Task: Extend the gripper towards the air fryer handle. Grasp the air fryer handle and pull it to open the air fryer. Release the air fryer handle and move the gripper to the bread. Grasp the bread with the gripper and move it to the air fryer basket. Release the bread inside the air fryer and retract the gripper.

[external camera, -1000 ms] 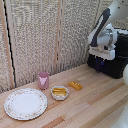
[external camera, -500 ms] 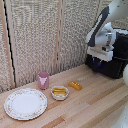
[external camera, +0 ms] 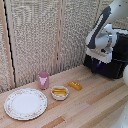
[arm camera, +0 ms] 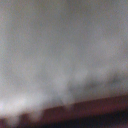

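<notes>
The black air fryer (external camera: 119, 50) stands at the exterior view's right, on the back of the wooden table. My white-and-black arm hangs in front of it, with the gripper (external camera: 101, 61) low against the air fryer's front panel (external camera: 111, 69). The dark fingers merge with the black front, so the air fryer handle is hidden and the jaws cannot be read. The bread (external camera: 75, 85), a small orange-golden piece, lies on the table to the left of the air fryer. The wrist view is a grey blur over a reddish band.
A small bowl (external camera: 59, 93) holding a paler yellow piece sits beside the bread. A pink cup (external camera: 44, 79) stands behind it and a large patterned plate (external camera: 25, 103) lies at the left. A woven screen (external camera: 45, 35) backs the table.
The arm has shifted slightly towards the exterior view's left, staying in front of the air fryer. Bread, bowl, cup and plate have not moved.
</notes>
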Available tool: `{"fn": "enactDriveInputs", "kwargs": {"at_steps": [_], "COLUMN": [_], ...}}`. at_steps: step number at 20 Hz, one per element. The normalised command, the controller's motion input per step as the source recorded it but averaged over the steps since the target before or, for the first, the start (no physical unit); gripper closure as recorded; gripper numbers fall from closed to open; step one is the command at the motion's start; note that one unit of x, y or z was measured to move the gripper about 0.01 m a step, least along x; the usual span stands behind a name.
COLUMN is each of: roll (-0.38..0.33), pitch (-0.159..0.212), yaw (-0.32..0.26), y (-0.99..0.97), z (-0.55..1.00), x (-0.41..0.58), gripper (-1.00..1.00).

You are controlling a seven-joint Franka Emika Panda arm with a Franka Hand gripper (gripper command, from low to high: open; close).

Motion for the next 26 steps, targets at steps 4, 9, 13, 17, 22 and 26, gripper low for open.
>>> {"fn": "enactDriveInputs", "kwargs": {"at_steps": [4,9,13,17,22,26], "roll": [0.0,-0.007,-0.016,-0.031,-0.049,-0.143], "pitch": [0.007,0.017,0.0,-0.001,0.0,0.0], "yaw": [-0.093,-0.007,-0.076,-0.149,-0.111,0.0], "y": [0.8,0.86,0.91,0.81,0.84,0.87], "z": [0.02,0.0,0.0,0.0,-0.01,-0.09], "x": [0.281,0.578,0.219,0.02,0.002,-0.039], "gripper": [1.0,1.0,1.0,1.0,1.0,1.0]}}
